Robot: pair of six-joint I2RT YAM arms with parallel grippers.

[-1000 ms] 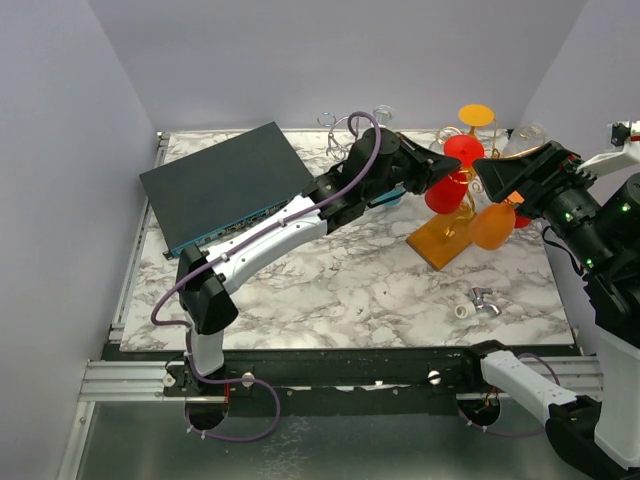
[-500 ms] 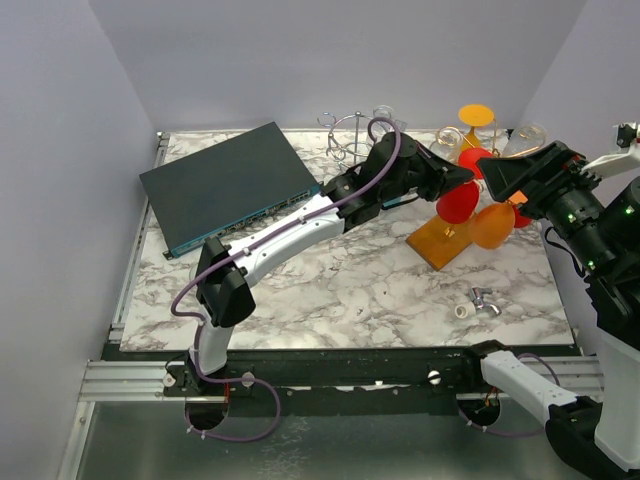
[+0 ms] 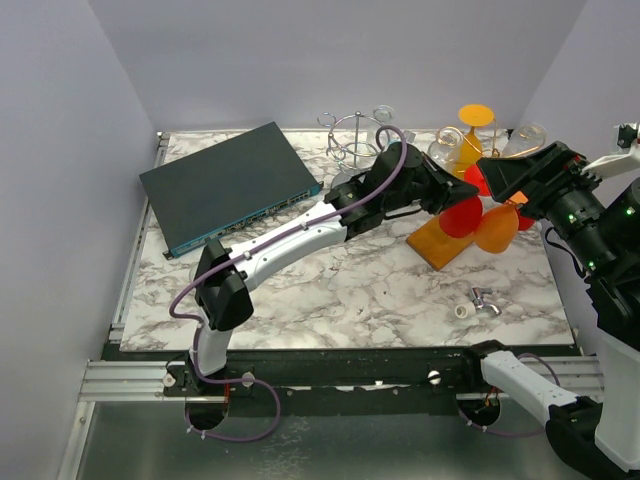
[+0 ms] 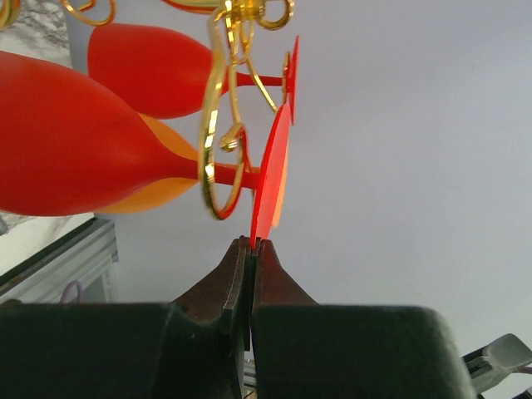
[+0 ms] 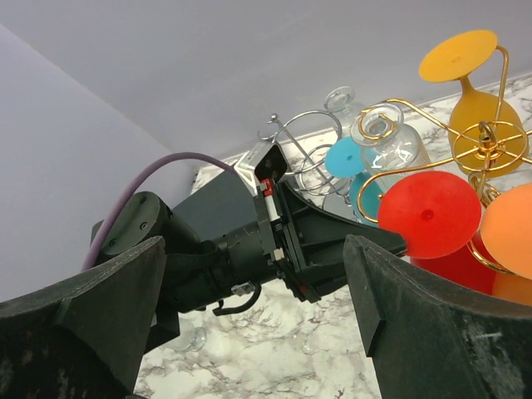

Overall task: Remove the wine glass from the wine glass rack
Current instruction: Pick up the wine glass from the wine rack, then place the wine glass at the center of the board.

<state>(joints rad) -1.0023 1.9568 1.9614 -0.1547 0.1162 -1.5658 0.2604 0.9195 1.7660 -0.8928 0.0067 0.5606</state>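
The left pincer was clamped on the foot rim of the red plastic wine glass, its stem lying in a loop of the gold wire rack; the right pincer gaped empty nearby; grasp made, the next move was probably to draw the stem clear of that loop.

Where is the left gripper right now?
The left gripper is right of centre in the top view, at the gold rack, jaws shut on the foot rim of the red glass.
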